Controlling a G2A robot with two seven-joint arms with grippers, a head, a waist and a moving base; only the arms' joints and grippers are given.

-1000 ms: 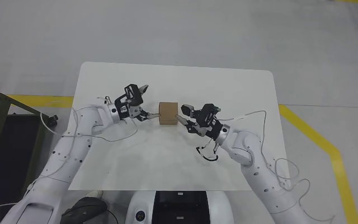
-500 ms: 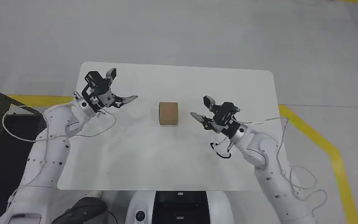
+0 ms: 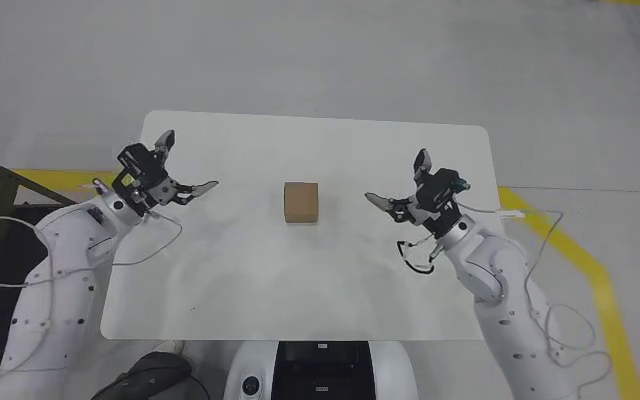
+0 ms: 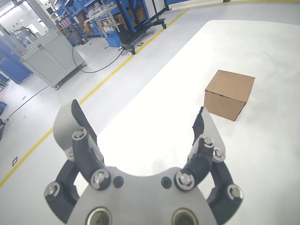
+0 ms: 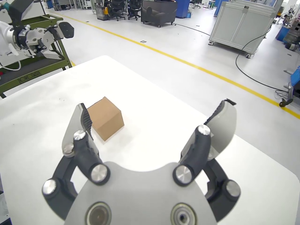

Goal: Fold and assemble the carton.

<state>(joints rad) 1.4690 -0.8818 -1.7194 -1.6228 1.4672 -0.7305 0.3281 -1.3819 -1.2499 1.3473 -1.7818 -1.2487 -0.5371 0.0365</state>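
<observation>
A small brown carton (image 3: 301,201) stands closed as a cube in the middle of the white table (image 3: 320,290). It also appears in the left wrist view (image 4: 228,94) and the right wrist view (image 5: 106,120). My left gripper (image 3: 190,164) hovers over the table's left part, well away from the carton, open and empty (image 4: 137,112). My right gripper (image 3: 397,177) hangs over the right part, also apart from the carton, open with nothing between its fingers (image 5: 154,111). The left gripper is visible far off in the right wrist view (image 5: 50,36).
A dark green cart (image 5: 37,54) stands off the table's left side. Yellow floor lines (image 3: 560,240) run around the table. Bare table surface lies on all sides of the carton.
Both grippers drew back from the carton's sides, the left one toward the left edge and the right one toward the right. The carton stayed in place.
</observation>
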